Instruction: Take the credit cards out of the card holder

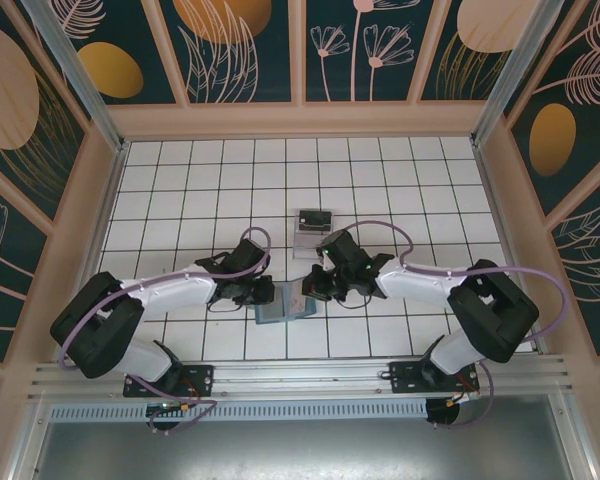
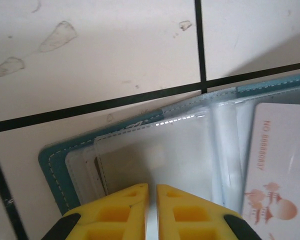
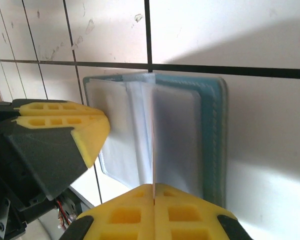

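Teal card holder (image 1: 278, 303), where does it lie, asks the picture editor.

Photographer: Open and flat on the white-tiled desk (image 1: 200, 190), between the two arms' wrists, with clear sleeves showing inside. Just beyond it stands a clear tray (image 1: 300, 250) with a blackish card (image 1: 315, 217) in it.

Editor: And the jaws?

Photographer: The left jaws are nearly together, with a thin slit between the yellow fingers (image 2: 125, 210). Their tips sit over a clear sleeve (image 2: 155, 155) on the holder's left half. Whether they nip that sleeve I cannot tell. The right jaws are pressed tight on a thin leaf (image 3: 153, 150) that stands upright at the holder's fold. It is seen edge-on, pinkish along its edge.

Editor: The other card?

Photographer: A pale pinkish-white card (image 2: 282, 165), printed with a number and a small pagoda, shows in the left wrist view beside the sleeves. Whether it is the leaf the right jaws pinch, I cannot tell.
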Controlling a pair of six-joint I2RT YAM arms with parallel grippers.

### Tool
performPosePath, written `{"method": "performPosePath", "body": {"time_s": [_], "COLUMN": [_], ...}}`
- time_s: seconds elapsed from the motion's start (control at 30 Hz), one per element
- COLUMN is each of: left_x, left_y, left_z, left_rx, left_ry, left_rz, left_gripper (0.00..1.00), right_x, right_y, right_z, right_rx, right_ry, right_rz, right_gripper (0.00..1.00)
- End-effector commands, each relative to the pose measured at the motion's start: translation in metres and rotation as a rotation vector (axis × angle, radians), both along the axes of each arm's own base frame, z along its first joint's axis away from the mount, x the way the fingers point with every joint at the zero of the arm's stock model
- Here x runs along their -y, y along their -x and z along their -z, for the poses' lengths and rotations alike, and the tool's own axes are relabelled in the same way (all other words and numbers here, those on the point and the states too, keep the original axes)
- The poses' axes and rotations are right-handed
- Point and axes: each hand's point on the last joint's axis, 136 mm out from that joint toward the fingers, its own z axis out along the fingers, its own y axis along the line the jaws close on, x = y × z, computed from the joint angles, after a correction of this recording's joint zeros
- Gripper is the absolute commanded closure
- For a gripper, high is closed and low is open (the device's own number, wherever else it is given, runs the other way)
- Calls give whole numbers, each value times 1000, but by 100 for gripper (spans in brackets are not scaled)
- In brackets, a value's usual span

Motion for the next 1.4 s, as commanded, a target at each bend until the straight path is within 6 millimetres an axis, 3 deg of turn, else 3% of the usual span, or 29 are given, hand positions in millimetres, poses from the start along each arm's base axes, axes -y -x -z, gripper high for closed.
{"method": "performPosePath", "body": {"time_s": [0.0, 0.27, 0.43, 0.63, 0.8, 1.03, 1.37], "left_x": [-15, -7, -7, -12, -12, -11, -7], "left_y": [6, -7, -16, -19, -19, -18, -20], "left_z": [3, -19, -34, -41, -41, -39, -40], "left_rx": [-5, 62, 119, 158, 165, 158, 158], "left_ry": [-60, -7, 9, -2, 1, 1, 1], "left_rz": [-14, -38, -60, -77, -71, -59, -43], "left_gripper": [85, 84, 82, 82, 81, 82, 82], "right_x": [7, 20, 37, 43, 47, 43, 47], "right_y": [-6, -22, -52, -87, -118, -117, -118], "right_z": [-13, -37, -57, -98, -112, -100, -85], "right_rx": [50, 137, 282, 629, 887, 912, 837], "right_ry": [19, 50, 152, 314, 501, 590, 653], "right_rz": [6, 29, 0, -239, -481, -915, -1215], "right_gripper": [95, 95, 97, 97, 100, 100, 100]}}
